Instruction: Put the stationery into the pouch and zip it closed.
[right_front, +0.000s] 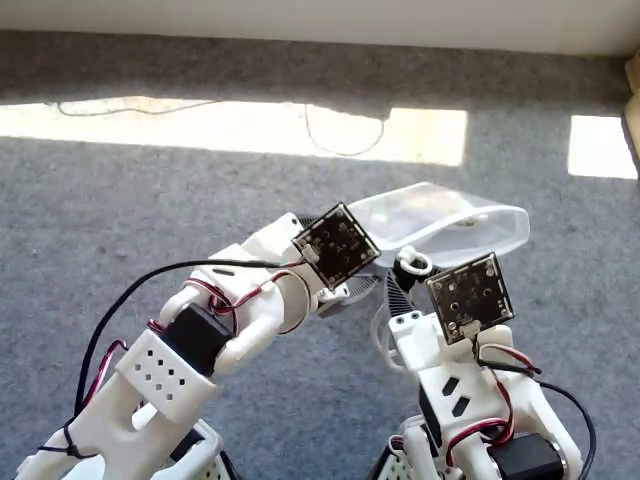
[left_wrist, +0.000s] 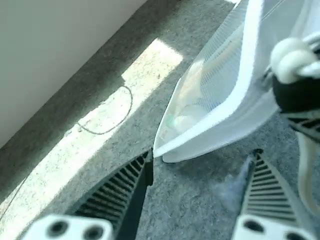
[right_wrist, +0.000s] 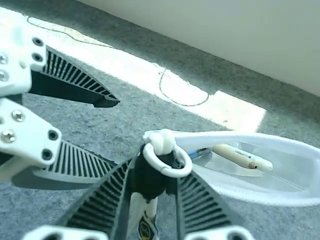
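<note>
Right claw (right_wrist: 155, 172) is clenching the black zipper pull (right_wrist: 150, 175) with its white ring at the end of the pouch (right_wrist: 270, 175). The pouch is hanging above the grey carpet (right_wrist: 100, 110), with pens (right_wrist: 242, 156) showing inside. Left claw (left_wrist: 202, 156) is hanging released, jaws spread wide just beside the pouch's corner.

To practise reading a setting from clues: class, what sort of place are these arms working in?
Probably indoors, on a floor or carpeted surface near a window: grey carpet runs to a pale wall, bright sunlight patches lie across it, and a thin cable trails over it.
</note>
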